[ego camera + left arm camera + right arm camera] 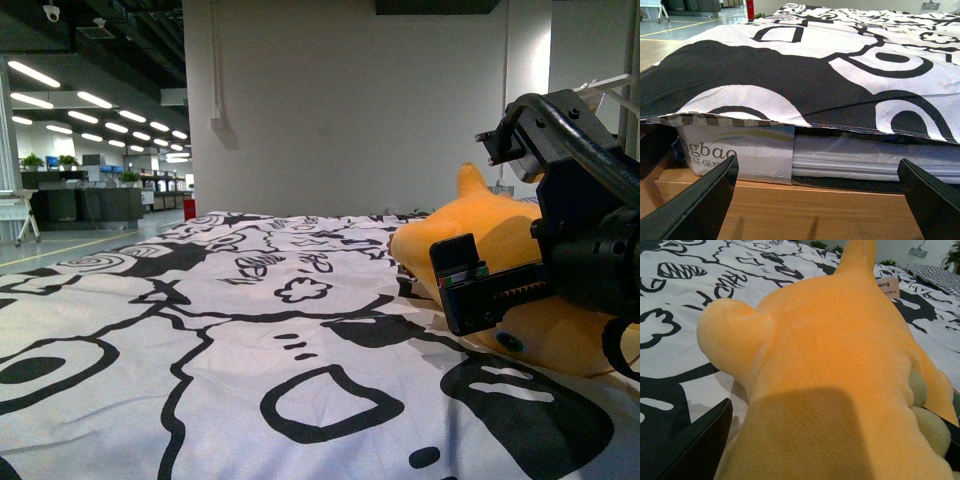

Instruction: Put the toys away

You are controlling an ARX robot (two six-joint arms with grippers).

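Note:
The toy, an orange-yellow plush animal (pixel 500 235), lies on the black-and-white patterned cloth (pixel 250 330) at the right. Its dark eye (pixel 510 342) shows low on its side. My right gripper (pixel 480 285) is open and reaches over the plush from the right. In the right wrist view the plush (pixel 840 365) fills the space between the jaws of my right gripper (pixel 825 450), with one black finger (pixel 695 450) beside it. Its paper tag (pixel 887 287) shows at the far end. My left gripper (pixel 817 200) is open and empty; it does not show in the front view.
My left gripper hovers over a wooden surface (pixel 815 212), facing the hanging edge of the cloth (pixel 815 65). Under that edge lie a printed plastic package (pixel 735 150) and stacked white sheets (pixel 865 157). A white wall (pixel 350 100) stands behind the cloth.

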